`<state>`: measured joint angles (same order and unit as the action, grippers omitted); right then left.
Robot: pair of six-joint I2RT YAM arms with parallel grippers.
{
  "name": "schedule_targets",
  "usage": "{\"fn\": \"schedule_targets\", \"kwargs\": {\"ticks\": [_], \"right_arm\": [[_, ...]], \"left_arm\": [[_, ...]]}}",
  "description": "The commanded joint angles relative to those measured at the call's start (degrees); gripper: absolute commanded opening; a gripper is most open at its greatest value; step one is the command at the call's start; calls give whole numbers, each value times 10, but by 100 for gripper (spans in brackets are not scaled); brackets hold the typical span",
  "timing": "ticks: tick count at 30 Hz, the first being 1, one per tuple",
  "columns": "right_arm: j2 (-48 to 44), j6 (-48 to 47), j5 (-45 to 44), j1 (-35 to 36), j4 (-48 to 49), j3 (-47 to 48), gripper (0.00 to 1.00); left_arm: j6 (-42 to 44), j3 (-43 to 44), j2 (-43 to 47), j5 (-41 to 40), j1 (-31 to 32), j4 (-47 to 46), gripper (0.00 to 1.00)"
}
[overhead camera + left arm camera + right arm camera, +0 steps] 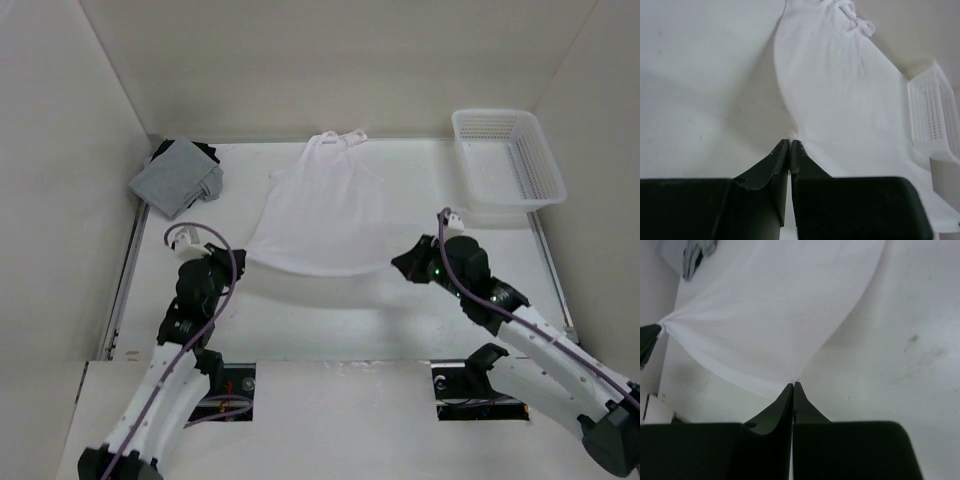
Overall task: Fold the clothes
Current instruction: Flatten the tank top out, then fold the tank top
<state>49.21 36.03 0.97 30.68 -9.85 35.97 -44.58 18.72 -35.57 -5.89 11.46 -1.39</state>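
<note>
Tank top (322,215), thin, white, seemingly taut.

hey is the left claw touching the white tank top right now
Touching. The left wrist view shows the left claw shut on a bottom corner of the white tank top, with the fabric bunching into the closed tips and pulled taut from there.

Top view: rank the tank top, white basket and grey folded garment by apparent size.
1. tank top, clearly largest
2. white basket
3. grey folded garment, somewhat smaller than the basket, though the gap is modest
</note>
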Motion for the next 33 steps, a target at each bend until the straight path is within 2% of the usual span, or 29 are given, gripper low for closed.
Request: {"fn": "schedule_targets", "kwargs": {"ticks": [1, 4, 8, 11, 13, 15, 17, 21, 24, 29, 30, 31, 33], "right_arm": [[-85, 62, -40, 69, 17, -61, 1], [-148, 121, -82, 162, -41, -119, 1], [-185, 183, -141, 263, -99, -124, 1], [-161, 174, -172, 287, -105, -87, 2], [-125, 134, -171, 242, -77, -64, 2], [-71, 93, -132, 168, -28, -40, 2], [-9, 57, -85, 89, 36, -11, 1], [168, 22, -7, -45, 148, 105, 1], [326, 13, 31, -113, 178, 238, 1], [575, 28, 74, -184, 171, 485, 1], [623, 39, 81, -192, 159, 540, 5], [667, 48, 84, -199, 150, 589, 14], [724, 61, 90, -203, 131, 647, 41]], "left_arm": [[-37, -25, 138, 6, 26, 100, 1], [-78, -26, 232, 4, 77, 215, 0], [-91, 8, 274, -37, 132, 280, 0], [-91, 39, 256, -89, 155, 280, 0], [-84, 50, 212, -125, 157, 245, 1], [-63, 52, 141, -146, 152, 154, 1], [-46, 62, 33, -154, 136, 37, 1], [-25, 154, -219, -141, 77, -154, 1], [-19, 267, -408, -128, 37, -229, 1], [-9, 551, -697, -86, 5, -221, 2], [4, 616, -748, -77, 1, -198, 6], [5, 671, -792, -65, -4, -166, 15], [-2, 723, -832, -56, -16, -131, 45]]}}
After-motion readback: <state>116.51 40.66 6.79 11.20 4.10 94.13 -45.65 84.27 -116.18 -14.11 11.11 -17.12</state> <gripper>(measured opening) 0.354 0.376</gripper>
